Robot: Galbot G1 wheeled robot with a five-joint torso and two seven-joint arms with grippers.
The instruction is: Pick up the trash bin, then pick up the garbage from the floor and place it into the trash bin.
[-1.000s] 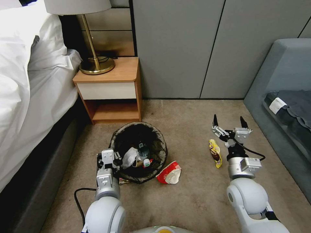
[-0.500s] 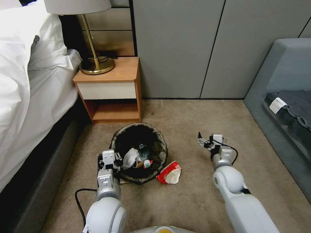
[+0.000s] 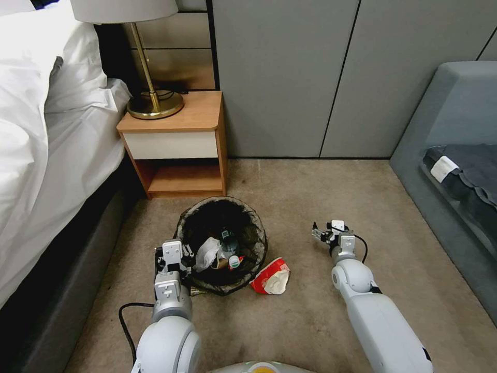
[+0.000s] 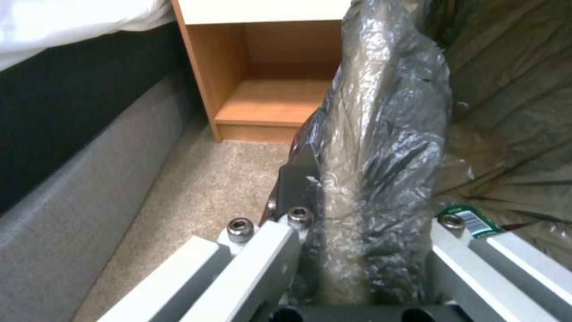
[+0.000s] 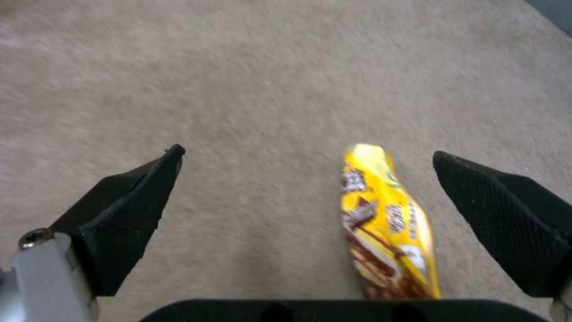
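Observation:
The trash bin (image 3: 221,243), lined with a dark crinkly bag, hangs just off the carpet holding white tissue (image 3: 207,252) and other scraps. My left gripper (image 3: 173,257) is shut on its near-left rim; in the left wrist view the bag-covered rim (image 4: 381,134) runs between the fingers of the left gripper (image 4: 369,210). A red-and-white wrapper (image 3: 270,277) lies against the bin's right side. My right gripper (image 3: 327,232) is low over the floor to the right. In the right wrist view the right gripper (image 5: 308,154) is open around a yellow snack wrapper (image 5: 381,223), which lies nearer one finger.
A wooden nightstand (image 3: 176,140) with a brass lamp (image 3: 154,103) stands just behind the bin. The bed (image 3: 52,134) runs along the left. A grey upholstered seat (image 3: 455,129) is at the right. Carpet (image 3: 295,197) lies between bin and wall.
My right arm has swung down and slightly left, dropping the open gripper over the yellow wrapper, which the arm now hides in the head view. Left gripper and bin have not moved.

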